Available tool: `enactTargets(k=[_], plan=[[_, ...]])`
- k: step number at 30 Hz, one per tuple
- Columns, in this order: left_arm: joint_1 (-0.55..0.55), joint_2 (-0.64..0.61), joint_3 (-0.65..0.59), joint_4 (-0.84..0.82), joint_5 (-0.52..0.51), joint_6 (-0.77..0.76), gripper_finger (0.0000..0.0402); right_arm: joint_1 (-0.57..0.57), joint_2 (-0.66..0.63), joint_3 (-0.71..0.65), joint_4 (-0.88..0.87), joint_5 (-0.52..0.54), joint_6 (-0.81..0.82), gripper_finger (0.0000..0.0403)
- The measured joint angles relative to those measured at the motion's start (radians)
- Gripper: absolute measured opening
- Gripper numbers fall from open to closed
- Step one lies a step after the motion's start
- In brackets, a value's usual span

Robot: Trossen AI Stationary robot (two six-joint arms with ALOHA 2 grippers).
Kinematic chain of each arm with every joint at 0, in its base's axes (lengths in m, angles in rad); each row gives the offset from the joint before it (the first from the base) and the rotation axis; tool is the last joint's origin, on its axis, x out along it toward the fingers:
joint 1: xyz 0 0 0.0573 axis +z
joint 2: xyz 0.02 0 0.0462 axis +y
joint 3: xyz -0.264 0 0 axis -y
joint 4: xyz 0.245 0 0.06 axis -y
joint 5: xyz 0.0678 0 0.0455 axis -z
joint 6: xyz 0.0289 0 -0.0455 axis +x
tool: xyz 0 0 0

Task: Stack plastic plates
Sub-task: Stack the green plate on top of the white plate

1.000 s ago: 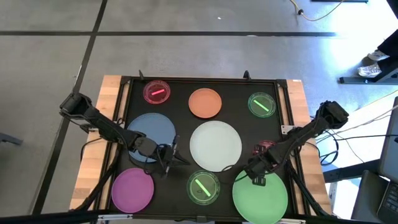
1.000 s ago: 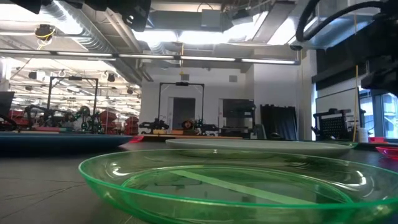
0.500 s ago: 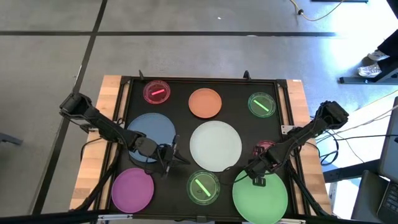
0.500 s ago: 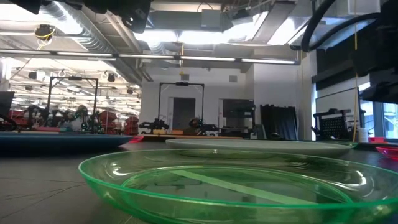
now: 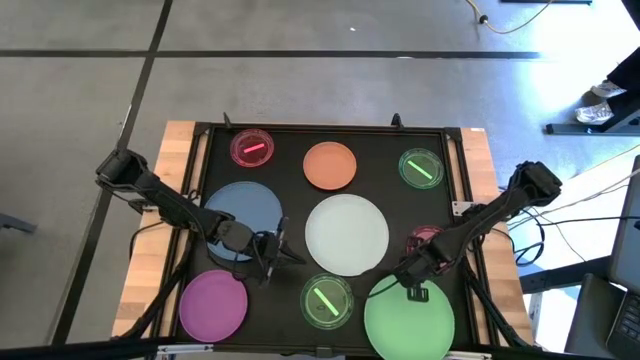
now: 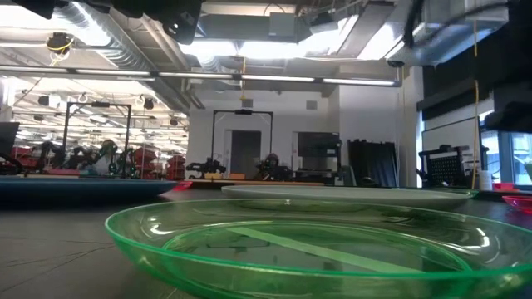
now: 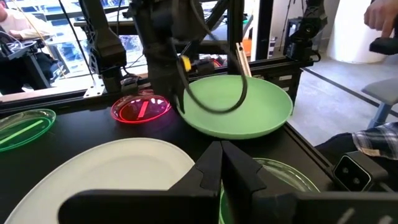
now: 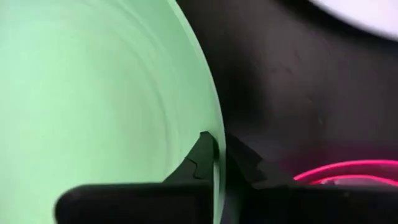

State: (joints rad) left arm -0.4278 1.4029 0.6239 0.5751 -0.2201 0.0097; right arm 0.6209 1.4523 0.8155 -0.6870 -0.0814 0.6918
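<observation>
The light green plate (image 5: 410, 320) lies at the table's near right, with my right gripper (image 5: 404, 286) shut on its far rim. Left of it sit a small green striped plate (image 5: 327, 300) and the purple plate (image 5: 213, 304). The white plate (image 5: 347, 234) lies in the middle and the blue-grey plate (image 5: 243, 212) to its left. My left gripper (image 5: 278, 254) hangs shut between those two, holding nothing. Along the far edge lie a small pink-red plate (image 5: 252, 148), the orange plate (image 5: 330, 165) and a small green plate (image 5: 421, 167). My right gripper pinches the light green plate's rim (image 8: 215, 140) at the plate's far-left edge, one finger over the inner face and one on the outer side. The fingers slant down from the table's right. In the left wrist view the plate (image 7: 239, 112) looks tilted, its held edge raised.
Another small pink-red plate (image 5: 426, 238) lies partly under my right arm. A black mat (image 5: 290, 190) with a raised black frame covers the wooden table. In the low view the small green plate (image 6: 283, 241) fills the foreground, with the white plate (image 6: 349, 194) behind it.
My right gripper has shut on the light green plate's rim. The plate has shifted a little toward the table's left.
</observation>
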Motion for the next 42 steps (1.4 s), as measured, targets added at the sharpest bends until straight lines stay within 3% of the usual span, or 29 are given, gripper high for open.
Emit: enactTargets(k=[6, 13, 21, 29, 38, 42], plan=[[0.000, 0.000, 0.000, 0.000, 0.000, 0.000, 0.0004, -0.001, -0.046, 0.102, -0.113, 0.074, -0.029, 0.0002], [0.000, 0.000, 0.000, 0.000, 0.000, -0.001, 0.0004, -0.080, -0.093, 0.219, -0.247, 0.172, -0.112, 0.0001], [0.000, 0.000, 0.000, 0.000, 0.000, -0.008, 0.0004, -0.269, -0.098, 0.317, -0.256, 0.238, -0.288, 0.0002], [-0.001, 0.000, 0.000, 0.000, 0.000, -0.045, 0.0004, -0.500, -0.096, 0.331, -0.206, 0.305, -0.420, 0.0002], [-0.032, 0.000, 0.000, 0.001, -0.001, -0.045, 0.0004, -0.709, -0.094, 0.326, -0.075, 0.252, -0.518, 0.0002], [-0.032, 0.000, 0.000, 0.000, -0.007, -0.045, 0.0004, -0.765, -0.093, 0.264, 0.031, 0.190, -0.518, 0.0003]])
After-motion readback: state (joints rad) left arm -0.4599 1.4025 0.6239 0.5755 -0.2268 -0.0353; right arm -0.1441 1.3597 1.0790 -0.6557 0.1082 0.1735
